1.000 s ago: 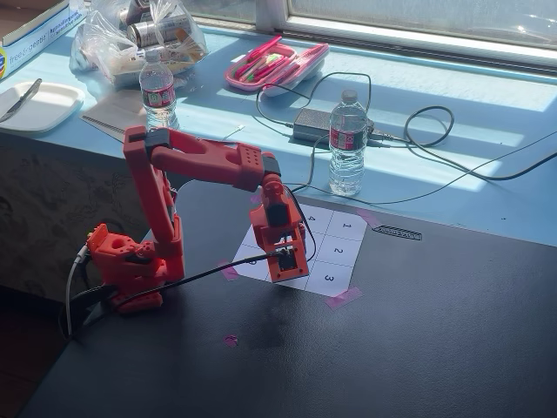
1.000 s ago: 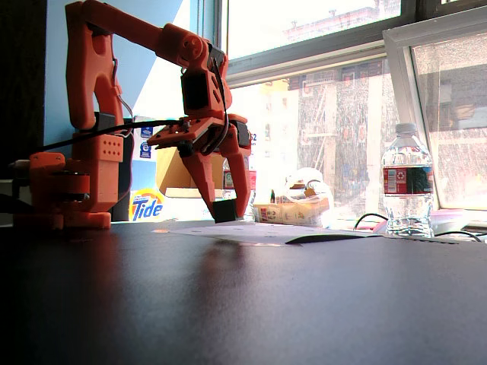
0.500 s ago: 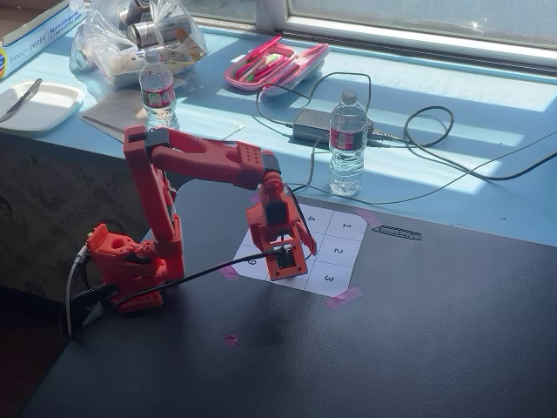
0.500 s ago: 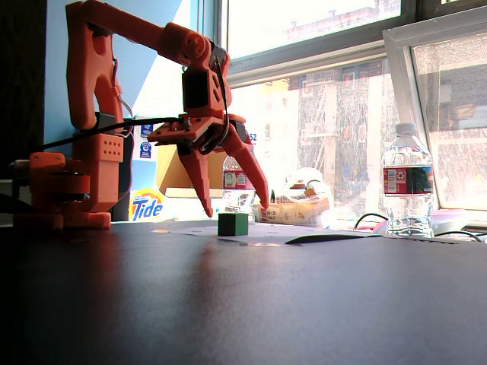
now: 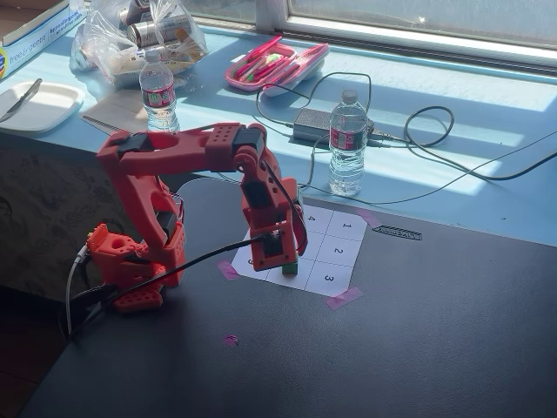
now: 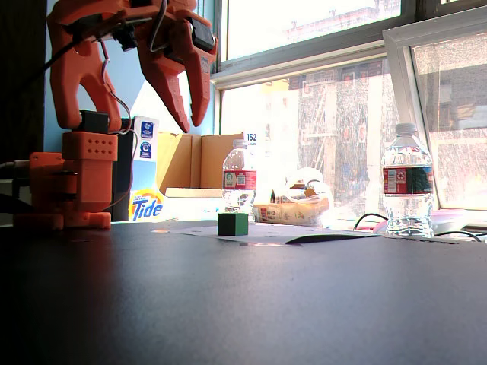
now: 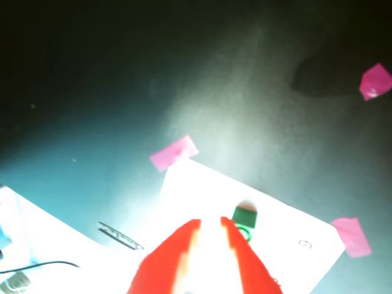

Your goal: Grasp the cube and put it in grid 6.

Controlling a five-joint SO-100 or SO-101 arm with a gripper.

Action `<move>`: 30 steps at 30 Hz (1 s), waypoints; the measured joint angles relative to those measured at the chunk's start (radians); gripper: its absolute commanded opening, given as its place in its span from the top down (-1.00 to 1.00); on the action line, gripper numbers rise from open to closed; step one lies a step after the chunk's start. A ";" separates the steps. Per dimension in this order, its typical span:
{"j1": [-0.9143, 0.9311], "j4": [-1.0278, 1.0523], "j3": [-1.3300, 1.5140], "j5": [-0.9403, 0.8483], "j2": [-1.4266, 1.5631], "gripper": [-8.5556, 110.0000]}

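Observation:
The small green cube sits on the white numbered grid paper, in the front-row cell just left of the cell marked 3; its own number is hidden. It also shows in another fixed view and in the wrist view. My red gripper hangs above the cube, open and empty. From the low fixed view the gripper is well above the table. In the wrist view the gripper has its jaws apart, with the cube just right of the tips.
Pink tape holds the paper's corners. Two water bottles, a power brick with cables and a pink case lie on the blue surface behind. The arm's base stands left of the paper.

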 measured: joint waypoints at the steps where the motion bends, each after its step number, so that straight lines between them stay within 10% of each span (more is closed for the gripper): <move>1: 0.031 -0.015 0.025 -0.012 0.034 0.86; 30: 0.210 -0.391 1.207 -0.089 0.986 0.86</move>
